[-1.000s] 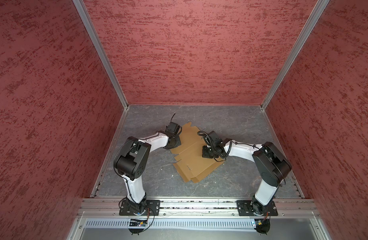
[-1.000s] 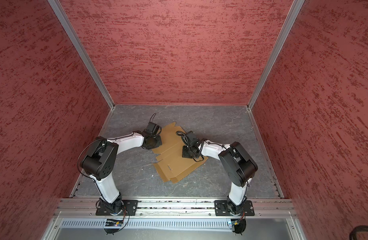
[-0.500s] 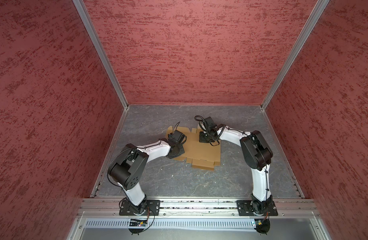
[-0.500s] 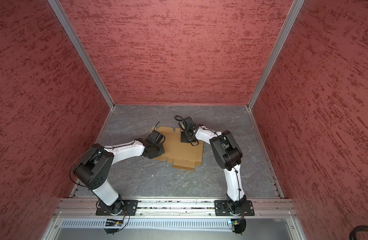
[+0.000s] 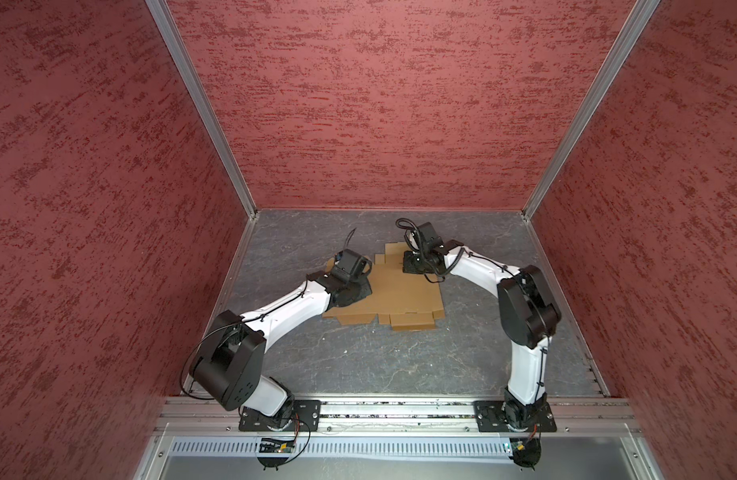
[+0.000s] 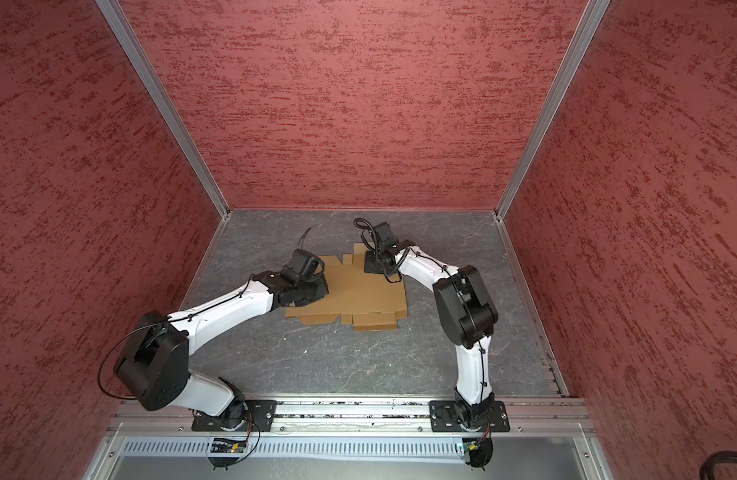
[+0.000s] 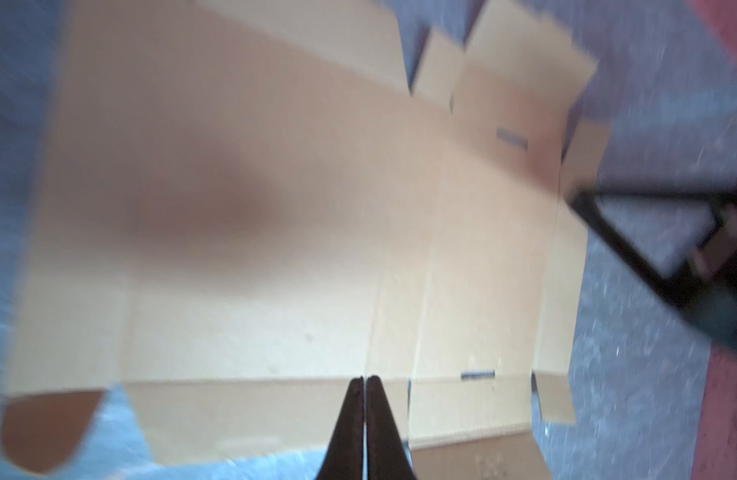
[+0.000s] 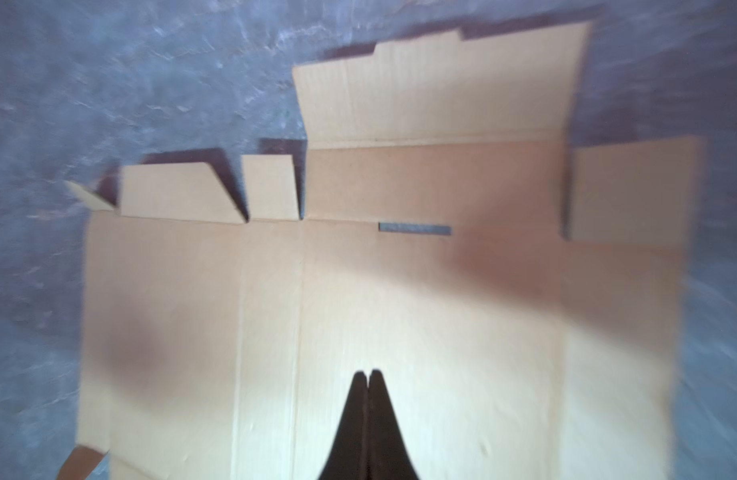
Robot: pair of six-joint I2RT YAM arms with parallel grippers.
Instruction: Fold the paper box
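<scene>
Paper box [image 5: 400, 297] lies flat and unfolded on the grey desk [image 5: 379, 361]. Left pincer [image 7: 364, 384] and right pincer [image 8: 368, 376], jaws pressed together, hover low over its left and far parts.

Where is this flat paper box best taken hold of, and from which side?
Probably the paper box by its wide far flap: it seems lifted off the table while the rest lies flat. Come from beyond its free outer edge.
</scene>
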